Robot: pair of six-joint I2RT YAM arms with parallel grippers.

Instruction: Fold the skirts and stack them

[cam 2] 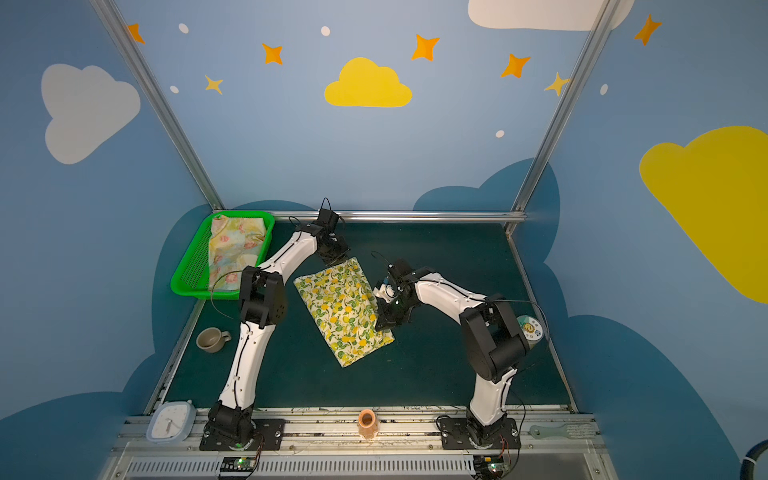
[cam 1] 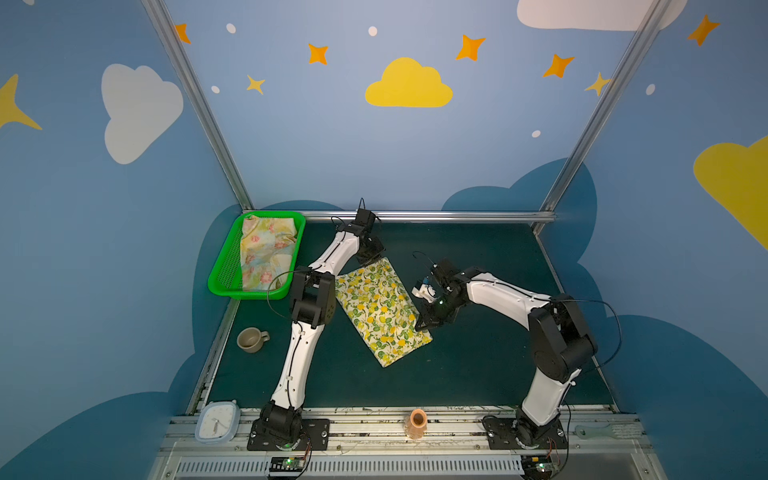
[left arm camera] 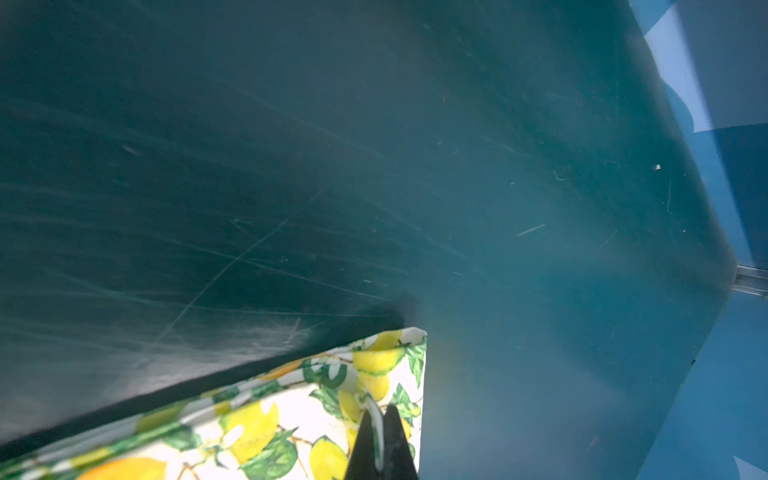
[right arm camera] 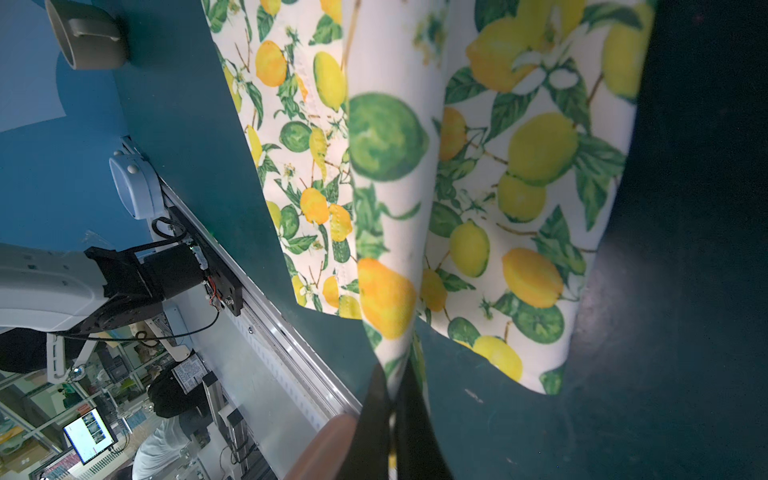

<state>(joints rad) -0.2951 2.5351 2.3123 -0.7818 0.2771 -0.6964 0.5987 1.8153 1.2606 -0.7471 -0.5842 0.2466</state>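
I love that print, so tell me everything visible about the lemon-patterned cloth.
The lemon skirt is thin cream cloth printed with yellow lemons and green leaves. It lies folded into an oblong, diagonally on the dark green table. The left gripper pinches its far corner; the right gripper pinches its right edge, raising a fold there.

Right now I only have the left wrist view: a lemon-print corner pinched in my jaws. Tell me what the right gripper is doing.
Observer: The right gripper is shut on the lemon skirt, at its right edge close to the near corner.
Operator: Report where the second skirt is.
Observer: The floral skirt lies crumpled in the green basket at the far left corner.
Operator: Name anything else nearby.
Observer: A mug sits left of the lemon skirt, not touching it.
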